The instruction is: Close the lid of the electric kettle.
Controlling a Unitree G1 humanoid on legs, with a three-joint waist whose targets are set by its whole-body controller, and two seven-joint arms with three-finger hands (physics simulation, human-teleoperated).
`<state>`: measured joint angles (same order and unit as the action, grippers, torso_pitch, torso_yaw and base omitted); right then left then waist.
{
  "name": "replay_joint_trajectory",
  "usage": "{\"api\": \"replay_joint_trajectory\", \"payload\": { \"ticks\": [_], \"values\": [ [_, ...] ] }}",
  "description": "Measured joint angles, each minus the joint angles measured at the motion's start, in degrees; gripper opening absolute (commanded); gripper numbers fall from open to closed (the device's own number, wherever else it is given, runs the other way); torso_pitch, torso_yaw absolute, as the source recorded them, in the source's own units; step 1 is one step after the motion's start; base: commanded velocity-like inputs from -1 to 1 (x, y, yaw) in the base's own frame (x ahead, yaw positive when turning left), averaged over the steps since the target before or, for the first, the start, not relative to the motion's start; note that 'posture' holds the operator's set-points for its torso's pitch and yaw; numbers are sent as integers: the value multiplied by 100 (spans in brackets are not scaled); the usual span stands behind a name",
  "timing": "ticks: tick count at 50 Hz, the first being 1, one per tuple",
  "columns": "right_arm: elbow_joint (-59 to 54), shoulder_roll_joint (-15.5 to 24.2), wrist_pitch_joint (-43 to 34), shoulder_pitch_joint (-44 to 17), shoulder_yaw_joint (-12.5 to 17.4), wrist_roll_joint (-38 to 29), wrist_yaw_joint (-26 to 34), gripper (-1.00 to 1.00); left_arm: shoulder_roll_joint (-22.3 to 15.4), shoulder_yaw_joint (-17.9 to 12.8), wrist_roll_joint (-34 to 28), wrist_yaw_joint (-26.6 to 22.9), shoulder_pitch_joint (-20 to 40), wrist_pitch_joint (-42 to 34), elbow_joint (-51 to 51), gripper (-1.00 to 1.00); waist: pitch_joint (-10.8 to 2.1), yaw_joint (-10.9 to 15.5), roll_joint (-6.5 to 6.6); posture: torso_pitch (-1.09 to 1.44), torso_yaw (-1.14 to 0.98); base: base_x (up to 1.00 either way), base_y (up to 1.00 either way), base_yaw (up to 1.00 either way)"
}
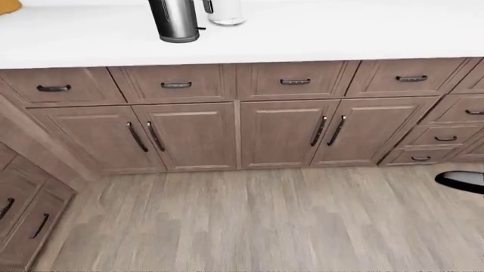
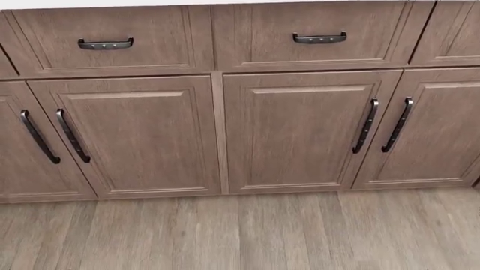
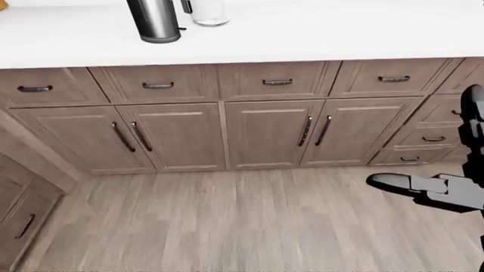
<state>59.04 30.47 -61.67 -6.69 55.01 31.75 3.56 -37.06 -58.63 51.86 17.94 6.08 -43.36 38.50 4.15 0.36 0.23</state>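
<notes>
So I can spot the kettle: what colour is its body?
Silvery grey metal with a dark base; the kettle shows best in the left-eye view.

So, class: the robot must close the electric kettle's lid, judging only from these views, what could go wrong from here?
1. The kettle is cut off at the top of the eye views; its lid is out of sight, so aiming would be blind.
2. A pale container stands close beside it and could be knocked.
3. Only the right hand shows, low over the floor, far below the countertop.
</notes>
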Motion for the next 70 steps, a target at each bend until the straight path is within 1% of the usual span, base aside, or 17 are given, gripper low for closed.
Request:
{"api": "replay_joint_trajectory", "payload": {
  "ticks": [4,22,27,29,32,34,37,44,47,49,52,54,57,59,60,64,70],
  "values": [
    [-1,1,24,21,19,-3,-13,96,0,50,35,49,-5,-3,19,100,-7,-11,-25,0,0,0,0,0],
    [-2,-171,301,140,-426,-845,416,96,112,263,-75,-96,11,-16,132,100,-52,-29,-7,0,0,0,1,0],
    [-50,-216,302,122,-412,-1123,535,97,188,366,-139,-182,18,-42,165,100,-161,-83,39,0,0,0,23,0],
    [-66,-210,276,107,-386,-1173,551,97,165,313,-130,-202,30,-31,200,100,-185,-82,88,0,0,0,23,0],
    [-4,-178,315,73,-392,-1182,569,96,142,237,-145,-190,34,3,199,100,-169,-75,318,0,0,0,23,0],
    [41,-235,314,85,-462,-1129,609,96,189,223,-185,-176,7,8,122,100,-114,-6,232,0,0,0,23,0],
    [34,-227,298,111,-442,-1061,648,96,217,246,-226,-157,-22,-46,49,100,-119,3,223,0,0,0,23,0],
    [41,-264,363,106,-424,-1188,650,96,256,334,-294,-250,5,51,95,100,-105,-42,-79,0,0,0,23,0],
    [26,-276,347,83,-459,-1237,700,96,263,364,-346,-271,21,58,54,100,-125,-37,-290,0,0,0,23,0],
    [-44,-301,321,104,-442,-1274,705,96,339,428,-350,-289,13,49,88,100,-109,-98,-167,0,0,0,22,0],
    [-84,-336,271,123,-434,-1354,710,96,329,468,-321,-305,10,-19,78,100,-185,-86,-267,0,0,0,22,0],
    [-40,-337,308,75,-437,-1422,747,96,293,423,-317,-296,31,-20,98,100,-185,-63,-182,0,0,0,22,0],
    [6,-375,367,37,-457,-1528,825,96,277,391,-331,-283,52,35,154,100,-110,-69,82,0,0,0,23,0],
    [-16,-405,368,17,-482,-1593,881,96,266,412,-334,-292,60,57,159,100,-130,-78,322,0,0,0,22,0],
    [-12,-438,357,-3,-502,-1603,905,96,252,410,-340,-296,69,67,134,100,-153,-54,354,0,0,0,23,0],
    [-12,-494,304,48,-593,-1582,1003,96,354,435,-444,-288,3,32,-48,100,-104,13,241,0,0,0,22,0],
    [52,-447,382,2,-504,-1666,985,96,327,419,-473,-339,41,67,57,100,-105,-32,-179,0,0,0,22,0]
  ]
}}
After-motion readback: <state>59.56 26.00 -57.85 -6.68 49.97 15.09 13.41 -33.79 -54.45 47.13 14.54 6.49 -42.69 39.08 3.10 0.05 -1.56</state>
